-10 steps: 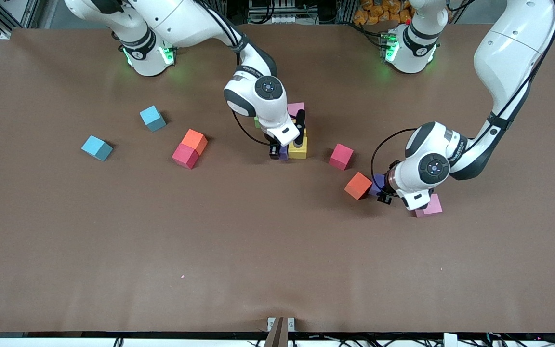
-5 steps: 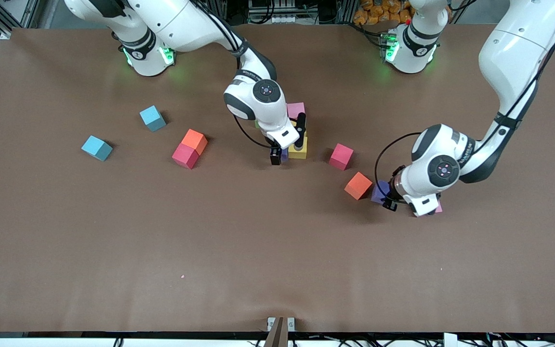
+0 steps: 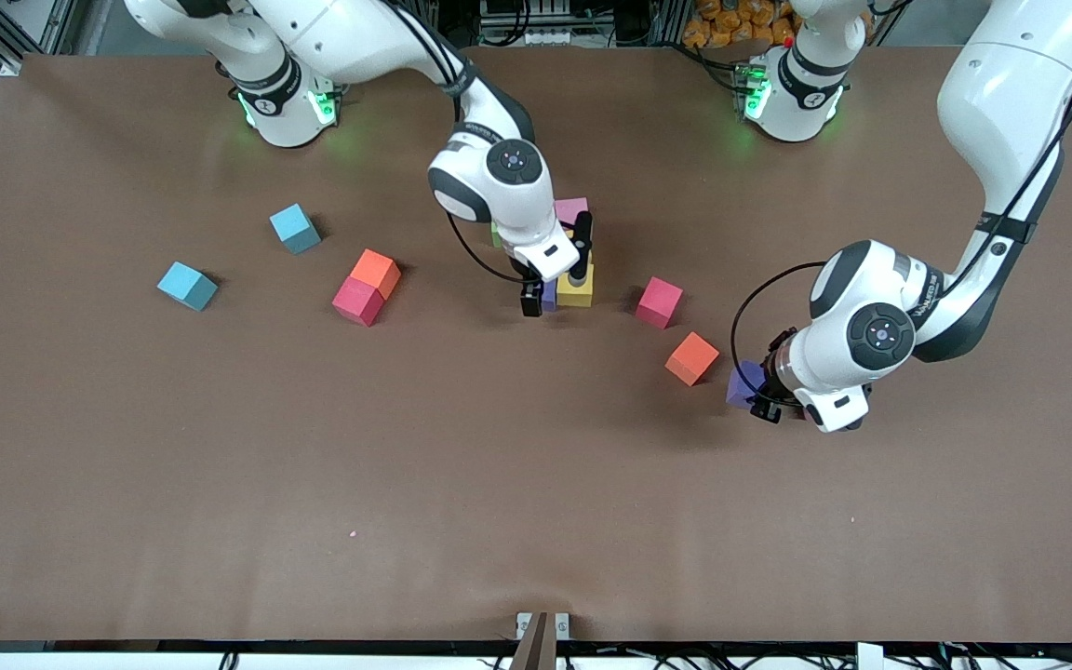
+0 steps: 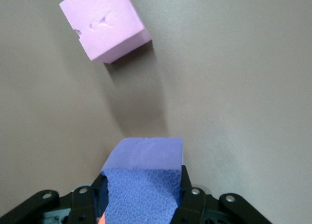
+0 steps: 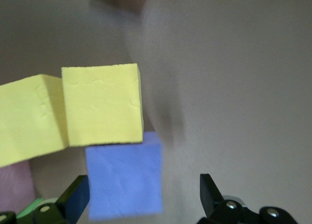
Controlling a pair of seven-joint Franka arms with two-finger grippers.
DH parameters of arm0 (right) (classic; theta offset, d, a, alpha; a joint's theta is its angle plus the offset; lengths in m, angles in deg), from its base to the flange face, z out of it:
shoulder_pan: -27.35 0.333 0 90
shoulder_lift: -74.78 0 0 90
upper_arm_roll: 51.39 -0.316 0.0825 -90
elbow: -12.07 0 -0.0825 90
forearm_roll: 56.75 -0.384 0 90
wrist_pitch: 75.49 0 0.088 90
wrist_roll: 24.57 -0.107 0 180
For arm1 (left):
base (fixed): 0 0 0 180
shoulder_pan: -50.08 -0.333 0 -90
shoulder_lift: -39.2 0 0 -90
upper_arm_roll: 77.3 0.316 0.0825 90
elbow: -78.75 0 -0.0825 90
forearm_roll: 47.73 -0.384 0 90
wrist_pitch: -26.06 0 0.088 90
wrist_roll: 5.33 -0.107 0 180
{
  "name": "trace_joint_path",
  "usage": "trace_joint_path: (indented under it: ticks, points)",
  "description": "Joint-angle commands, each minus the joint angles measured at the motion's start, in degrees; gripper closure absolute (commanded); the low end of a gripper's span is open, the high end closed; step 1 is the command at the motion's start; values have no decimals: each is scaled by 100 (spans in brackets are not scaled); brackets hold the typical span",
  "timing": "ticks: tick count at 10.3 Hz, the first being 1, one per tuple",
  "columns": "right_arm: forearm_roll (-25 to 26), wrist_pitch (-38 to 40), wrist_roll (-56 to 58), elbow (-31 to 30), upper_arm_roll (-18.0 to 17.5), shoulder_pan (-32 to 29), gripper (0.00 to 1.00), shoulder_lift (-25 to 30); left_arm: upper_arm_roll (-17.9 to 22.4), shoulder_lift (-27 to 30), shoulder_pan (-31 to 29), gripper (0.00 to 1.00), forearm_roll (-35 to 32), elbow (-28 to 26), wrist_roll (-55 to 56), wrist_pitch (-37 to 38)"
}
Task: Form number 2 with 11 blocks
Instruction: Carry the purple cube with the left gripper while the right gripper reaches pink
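Sitting clamped in left end effector (image 4: 144, 202): purple block (image 4: 146, 180)

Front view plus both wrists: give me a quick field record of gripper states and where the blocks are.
left gripper: shut on purple cube, lifted well clear of the table
pink cube: loose on the table beside the left gripper
right gripper: open, over the started figure
started figure: two yellow cubes, a purple cube, with green and pink edges showing
loose near left arm's end: red cube, orange cube
touching pair: orange cube and red cube
light-blue cubes: two, toward right arm's end
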Motion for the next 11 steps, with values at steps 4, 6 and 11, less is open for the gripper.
trace_joint_path:
  ticks: [4, 6, 11]
  points:
    - [-528, 710, 702, -1096, 85, -643, 0, 1525, -664, 88, 204, 55, 267, 278, 645, 250]
    - [-529, 808, 1232, -1605, 94, -1276, 0, 2105, -665, 53, 669, 55, 276, 472, 1295, 250]
    - [-546, 914, 3743, -2380, 58, -2913, 0, 2477, -429, -131, 2013, 54, 223, 630, 2869, 127]
